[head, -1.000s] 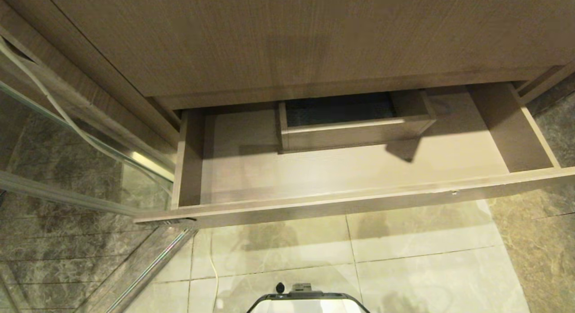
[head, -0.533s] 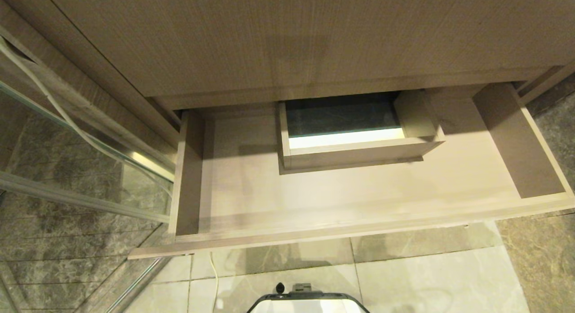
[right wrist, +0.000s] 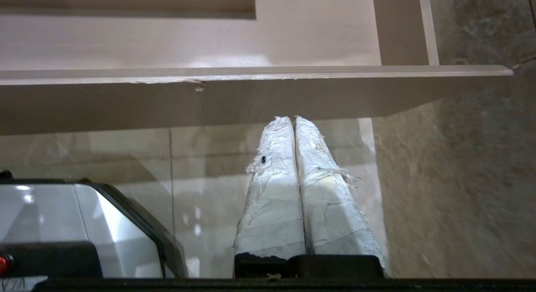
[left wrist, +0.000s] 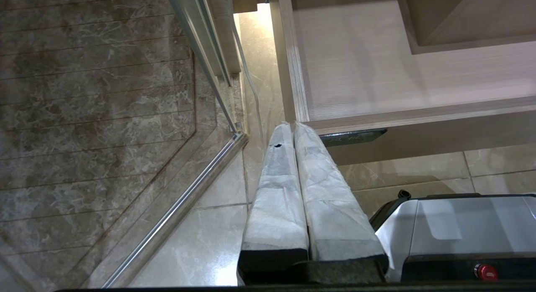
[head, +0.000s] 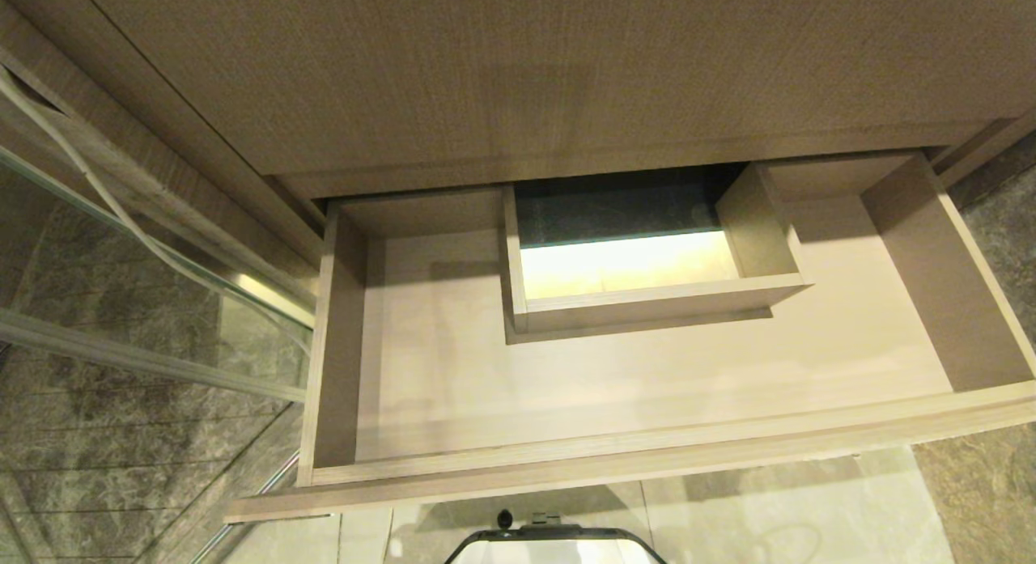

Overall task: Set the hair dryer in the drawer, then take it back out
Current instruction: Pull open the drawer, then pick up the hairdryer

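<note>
Wood drawer (head: 647, 434) pulled out; both grippers (left wrist: 293, 126) (right wrist: 293, 119) closed, idle.

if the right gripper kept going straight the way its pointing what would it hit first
Probably the drawer: in the right wrist view the shut right gripper points at the front panel, tips just short of its lower edge. Depth is unclear, so it might instead slip beneath and meet the floor tiles.
</note>
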Motion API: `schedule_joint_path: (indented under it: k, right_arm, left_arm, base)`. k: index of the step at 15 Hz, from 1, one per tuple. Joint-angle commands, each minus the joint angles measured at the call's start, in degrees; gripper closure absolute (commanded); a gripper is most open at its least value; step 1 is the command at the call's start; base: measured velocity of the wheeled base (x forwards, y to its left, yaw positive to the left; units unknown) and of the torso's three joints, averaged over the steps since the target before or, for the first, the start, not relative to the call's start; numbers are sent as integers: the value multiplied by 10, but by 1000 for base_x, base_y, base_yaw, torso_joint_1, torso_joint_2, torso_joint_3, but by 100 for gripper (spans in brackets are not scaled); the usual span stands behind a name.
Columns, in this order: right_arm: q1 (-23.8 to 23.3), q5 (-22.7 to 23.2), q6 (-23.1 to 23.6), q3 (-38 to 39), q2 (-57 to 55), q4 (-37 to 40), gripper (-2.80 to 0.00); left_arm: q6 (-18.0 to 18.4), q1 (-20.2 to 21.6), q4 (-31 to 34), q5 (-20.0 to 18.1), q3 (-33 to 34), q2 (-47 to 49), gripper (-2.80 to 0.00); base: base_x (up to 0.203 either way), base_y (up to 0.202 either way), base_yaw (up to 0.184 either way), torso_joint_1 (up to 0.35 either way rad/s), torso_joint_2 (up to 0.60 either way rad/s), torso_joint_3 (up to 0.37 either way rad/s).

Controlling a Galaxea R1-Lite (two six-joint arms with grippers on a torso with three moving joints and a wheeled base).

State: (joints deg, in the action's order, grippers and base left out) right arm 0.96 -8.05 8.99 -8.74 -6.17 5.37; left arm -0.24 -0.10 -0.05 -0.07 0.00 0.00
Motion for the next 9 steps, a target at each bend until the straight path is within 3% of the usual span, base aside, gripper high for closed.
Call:
schedule_joint_path:
  k: [1, 3, 6, 9]
  right_arm:
    - [19, -12, -2, 49, 64, -44, 0]
    - [46, -24, -14, 86, 73, -140, 0]
    - [61, 21, -45, 82, 85, -97, 0]
    - [71, 47, -3, 87, 85, -107, 0]
  left_arm:
    - [0, 0, 0, 0, 1, 0, 0]
    - [0, 0, 0, 0, 0, 0, 0]
    - [0, 0, 0, 1, 1, 0, 0]
    - [0, 0, 0, 0, 0, 0, 0]
  base:
    - [0, 0, 0, 0, 0, 0]
    - [0, 0, 0, 0, 0, 0]
    - [0, 0, 0, 0, 0, 0]
    - [0, 0, 0, 0, 0, 0]
